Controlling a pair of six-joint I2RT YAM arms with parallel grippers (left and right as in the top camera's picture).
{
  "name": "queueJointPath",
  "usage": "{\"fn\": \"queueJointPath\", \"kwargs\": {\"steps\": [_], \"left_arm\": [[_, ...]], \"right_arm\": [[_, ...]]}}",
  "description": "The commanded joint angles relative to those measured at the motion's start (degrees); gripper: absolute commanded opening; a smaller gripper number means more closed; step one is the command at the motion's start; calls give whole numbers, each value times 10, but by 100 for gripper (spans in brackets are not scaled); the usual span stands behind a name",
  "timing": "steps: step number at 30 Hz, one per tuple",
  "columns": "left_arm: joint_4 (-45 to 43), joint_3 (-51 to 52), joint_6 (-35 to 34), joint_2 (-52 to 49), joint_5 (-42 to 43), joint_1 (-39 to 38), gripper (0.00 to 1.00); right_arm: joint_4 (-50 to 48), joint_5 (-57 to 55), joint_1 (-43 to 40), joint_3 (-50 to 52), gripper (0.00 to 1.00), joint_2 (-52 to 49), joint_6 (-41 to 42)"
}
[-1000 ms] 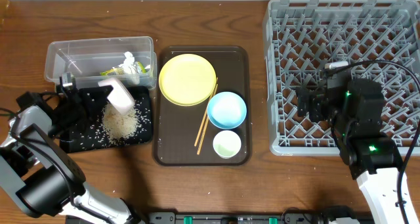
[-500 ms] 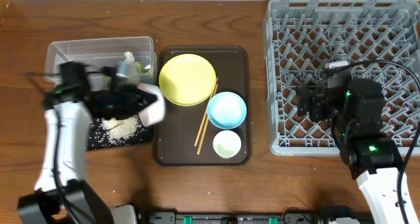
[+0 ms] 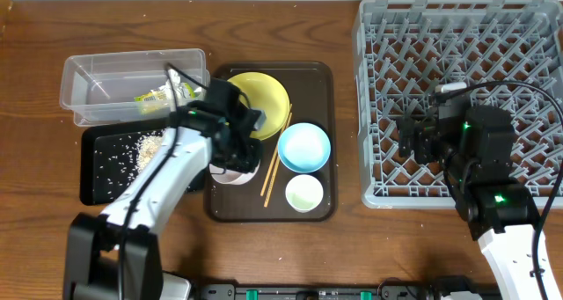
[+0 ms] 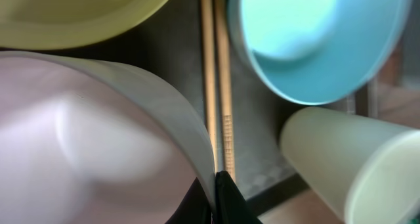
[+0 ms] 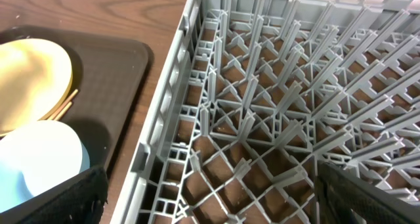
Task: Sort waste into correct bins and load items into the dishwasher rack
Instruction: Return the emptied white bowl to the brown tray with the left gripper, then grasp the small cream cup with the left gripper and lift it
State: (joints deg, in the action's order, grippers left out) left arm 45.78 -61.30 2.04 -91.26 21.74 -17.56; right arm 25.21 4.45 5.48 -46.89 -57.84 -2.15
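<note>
Left arm: the left gripper [image 4: 220, 194] is pinching the rim of the white bowl [image 4: 85, 138], with its dark fingertips closing on the bowl's edge at the bottom of the wrist view. In the overhead view the bowl is sitting beneath the left arm at the near-left part of the dark brown serving tray [image 3: 321, 80]. Whether it is resting on the tray cannot be told.

Tray contents:
- The wooden chopsticks [image 3: 274, 164] are lying just beside the white bowl, between it and the light blue bowl [image 3: 304, 148].
- The pale green cup [image 3: 304, 193] is standing near the blue bowl, at the tray's front.
- The yellow plate [image 3: 268, 98] is lying at the far end, partly hidden by the arm.

Bins:
- The clear plastic tub [image 3: 97, 71] is holding the green-yellow wrapper [image 3: 151, 96] and the white tissue [image 3: 179, 83].
- The black tray [image 3: 92, 190], just in front of the tub, is carrying scattered rice grains [image 3: 141, 150].

Right arm: the right gripper [image 5: 207, 184] is hovering over the near-left part of the dishwasher rack [image 3: 466, 62]. Its fingers are spread wide and are gripping nothing.
</note>
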Motion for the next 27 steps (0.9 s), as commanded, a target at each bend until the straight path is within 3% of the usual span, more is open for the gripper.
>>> {"fn": "queueJointPath", "kwargs": {"steps": [1,3,6,10,17,27], "left_arm": [[-5,0,-20,-23,-59,-13,7],[-11,0,-20,-27,-60,-16,10],[-13,-6,-19,-23,-60,-15,35],[-5,-18,-20,0,-57,-16,46],[5,-22,-17,72,40,-20,57],[7,-2,-18,38,38,-104,59]], "right_arm": [[3,-1,3,-12,99,2,0],[3,-1,3,-12,99,2,0],[3,-1,3,-12,99,2,0],[3,-1,3,-12,99,2,0],[3,-1,3,-12,99,2,0],[7,-1,3,-12,99,2,0]]}}
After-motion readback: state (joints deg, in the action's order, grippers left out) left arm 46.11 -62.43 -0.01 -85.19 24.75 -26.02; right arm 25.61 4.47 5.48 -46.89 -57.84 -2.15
